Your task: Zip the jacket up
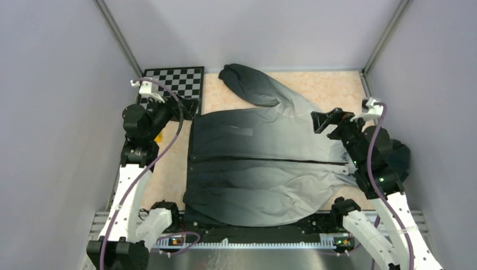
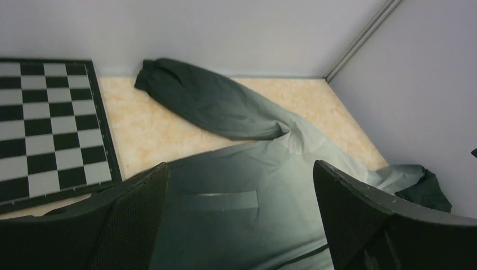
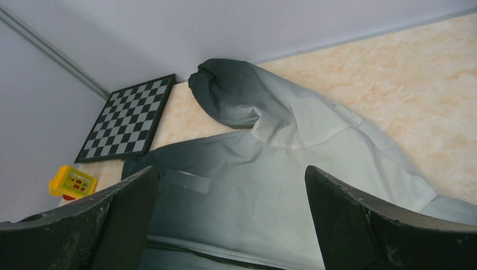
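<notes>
Charcoal fabric fading to pale grey toward the right: the jacket [image 1: 264,140] lies flat in the middle of the table [image 1: 332,84], and its dark zipper [image 1: 270,161] runs left to right. We see the left gripper [image 2: 241,169] over the jacket's far-left corner, beside the chessboard [image 1: 174,81], and the right gripper [image 3: 231,169] over the pale right part. Both have their fingers spread wide and hold nothing.

- Left arm [image 1: 130,185]: white links far back by the base, rounded black joints closer to the left gripper [image 1: 188,108].
- Left cable [image 1: 169,147]: purple, trailing back from the wrist. A white mount [image 1: 147,88] sits just behind the gripper.
- Left fingers [image 2: 132,225]: matte black, with fine mesh texture on the inner face.
- Right arm [image 1: 388,208]: same white and black, purple right cable [image 1: 369,152], tiny green light [image 1: 381,180] behind the wrist.
- Right gripper [image 3: 230,171]: its black right fingers [image 3: 365,225] are scuffed with pale specks.
</notes>
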You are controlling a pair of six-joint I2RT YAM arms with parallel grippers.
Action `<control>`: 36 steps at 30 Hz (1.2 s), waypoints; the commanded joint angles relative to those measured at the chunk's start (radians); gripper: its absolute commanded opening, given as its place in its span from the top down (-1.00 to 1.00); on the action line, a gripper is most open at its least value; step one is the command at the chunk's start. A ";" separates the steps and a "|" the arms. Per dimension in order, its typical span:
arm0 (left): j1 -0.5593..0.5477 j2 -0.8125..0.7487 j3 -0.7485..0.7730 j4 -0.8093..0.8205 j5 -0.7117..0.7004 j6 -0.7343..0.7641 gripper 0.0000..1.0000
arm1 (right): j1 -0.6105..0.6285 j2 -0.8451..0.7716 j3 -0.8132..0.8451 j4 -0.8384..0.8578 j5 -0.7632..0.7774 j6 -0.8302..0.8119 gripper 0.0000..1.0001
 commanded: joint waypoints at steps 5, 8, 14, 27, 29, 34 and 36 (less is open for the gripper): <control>0.000 0.114 0.101 -0.328 -0.082 0.108 -0.97 | -0.006 0.145 -0.007 0.097 -0.208 0.032 -0.97; -0.001 0.178 0.144 -0.488 -0.190 0.147 -0.97 | -0.005 0.231 -0.044 0.200 -0.341 0.038 -0.97; 0.015 0.216 0.126 -0.591 -0.402 0.163 -0.97 | 0.064 0.427 -0.080 0.331 -0.456 0.041 -0.97; 0.214 0.419 0.067 -0.562 -0.178 0.139 -0.97 | 0.455 0.755 0.046 0.429 -0.360 0.023 -0.88; 0.213 0.462 0.087 -0.589 -0.170 0.163 -0.97 | 0.505 0.807 0.072 0.438 -0.357 0.016 -0.84; 0.213 0.505 0.068 -0.561 -0.125 0.191 -0.88 | 0.606 0.922 0.150 0.459 -0.328 -0.008 -0.64; 0.210 0.506 0.030 -0.512 -0.019 0.196 -0.73 | 0.614 0.982 0.192 0.460 -0.338 0.000 -0.49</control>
